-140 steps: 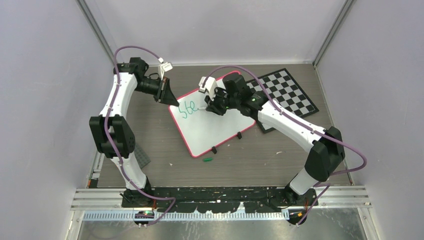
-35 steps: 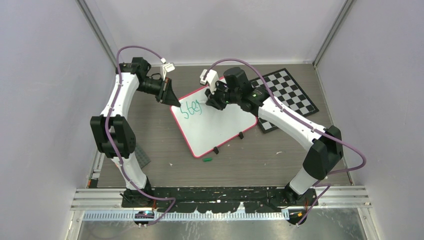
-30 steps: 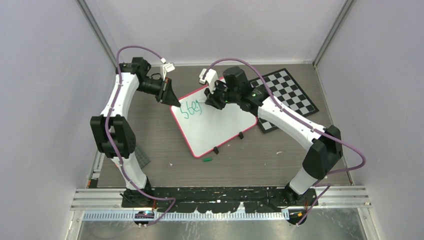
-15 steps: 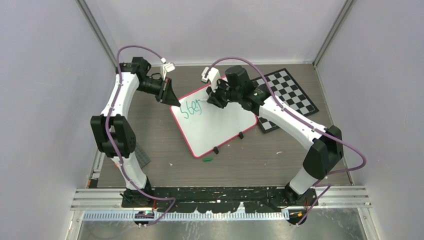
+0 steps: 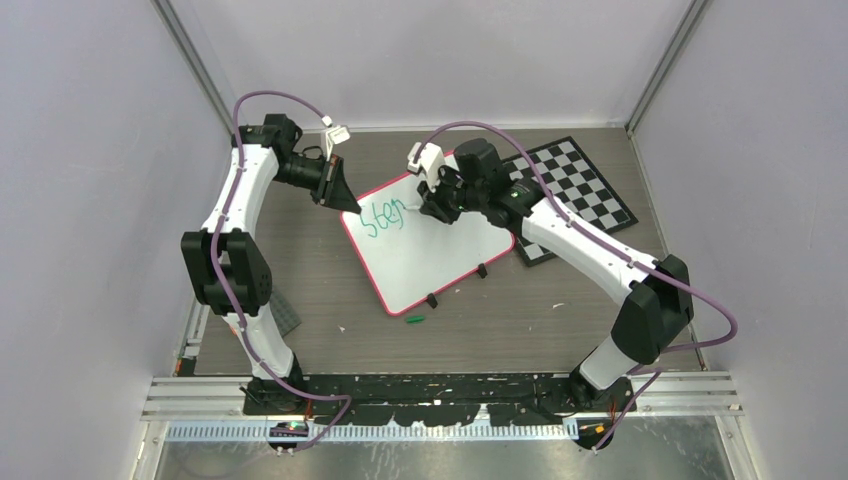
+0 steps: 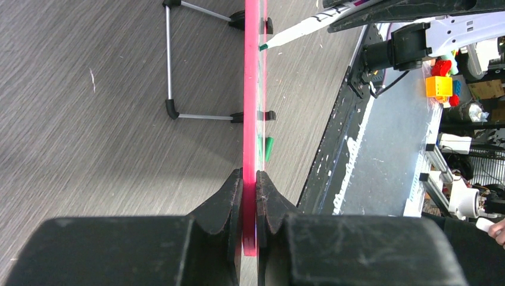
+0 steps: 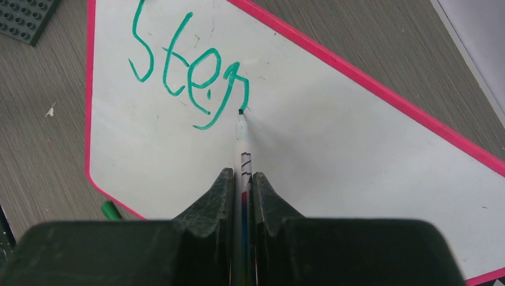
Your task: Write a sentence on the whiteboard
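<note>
1. Find the whiteboard (image 5: 440, 265) at the middle of the table (image 5: 520, 320), skewed to the table's edges; long sides run from near-left up to far-right, toward the checkered board (image 5: 585, 190) beside its right corner
2. Clamped at its left corner by the left gripper (image 6: 250, 179), fingers pressed onto the red rim from both faces; steadies the board only, well off the blank area
3. Reached over its far half by the right gripper (image 7: 242, 179), fingers pinched tight on a marker (image 7: 242, 143); plainly the nearer arm to the blank area
4. Runs straight out between those fingers, long axis in line with them; points left and down at the board face, tip touching just beside the tail of the last letter
5. Shows only "Step" of the sentence (image 7: 184, 77), in green near the left corner, slanting along the long side; leaves most of it unwritten
6. Leaves blank board to the right of the tip and farther off, away from the left gripper; so probably calls for a short hop that way along the long axis, before the next word
7. Note a small green piece (image 5: 415, 319), perhaps the cap, on the table just off the near edge of the board
</note>
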`<move>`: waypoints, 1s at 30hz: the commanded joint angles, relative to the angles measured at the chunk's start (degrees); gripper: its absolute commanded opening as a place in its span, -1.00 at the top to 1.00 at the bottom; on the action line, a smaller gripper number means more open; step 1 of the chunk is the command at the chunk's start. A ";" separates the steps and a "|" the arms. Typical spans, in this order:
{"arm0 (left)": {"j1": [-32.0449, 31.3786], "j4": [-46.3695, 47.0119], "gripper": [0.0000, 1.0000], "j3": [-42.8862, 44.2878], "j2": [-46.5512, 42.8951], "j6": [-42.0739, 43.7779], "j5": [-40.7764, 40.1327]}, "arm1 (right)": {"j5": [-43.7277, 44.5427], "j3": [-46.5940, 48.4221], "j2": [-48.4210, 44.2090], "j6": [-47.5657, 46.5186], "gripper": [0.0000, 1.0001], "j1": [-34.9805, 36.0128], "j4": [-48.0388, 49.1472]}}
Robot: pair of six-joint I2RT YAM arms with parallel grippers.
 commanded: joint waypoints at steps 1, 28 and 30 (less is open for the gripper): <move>-2.04 -2.14 1.00 0.28 1.19 1.11 -1.32 | 0.37 -0.05 -0.90 1.13 0.99 0.95 0.80; -2.02 -7.71 1.00 6.19 4.86 6.74 -2.08 | -7.78 -0.01 -6.65 3.96 0.99 0.84 3.17; -2.02 -9.41 1.00 8.60 6.19 8.42 -2.70 | -7.60 -0.02 -6.97 4.14 1.00 0.83 3.03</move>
